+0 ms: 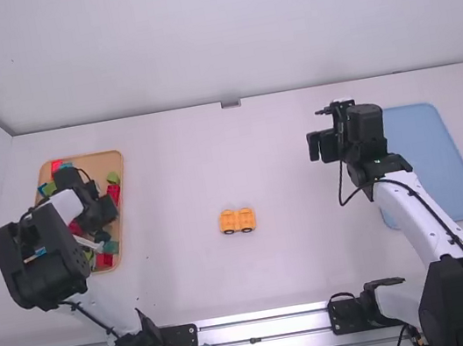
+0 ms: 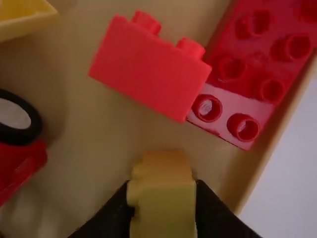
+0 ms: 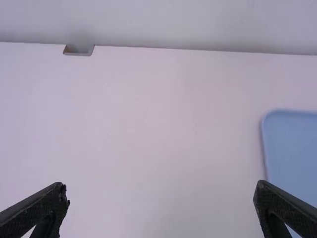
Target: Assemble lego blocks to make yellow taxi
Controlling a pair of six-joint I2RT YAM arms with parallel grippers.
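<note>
Yellow-orange wheeled plastic assembly [image 1: 237,220] sits near the tabletop's [image 1: 299,259] centre. Slightly farther, toward the left edge, the left gripper [image 1: 101,214] points down into a tan box [image 1: 120,172]; the left wrist view shows it clamped on a yellow plastic brick [image 2: 163,208]. Beyond, the right gripper [image 1: 324,145], fingers spread, is left of a blue tray [image 1: 430,166].

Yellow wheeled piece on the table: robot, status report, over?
Left gripper closed on yellow block at tray. Right gripper open, empty. Wheeled piece on table, untouched. Red brick near block.
</note>
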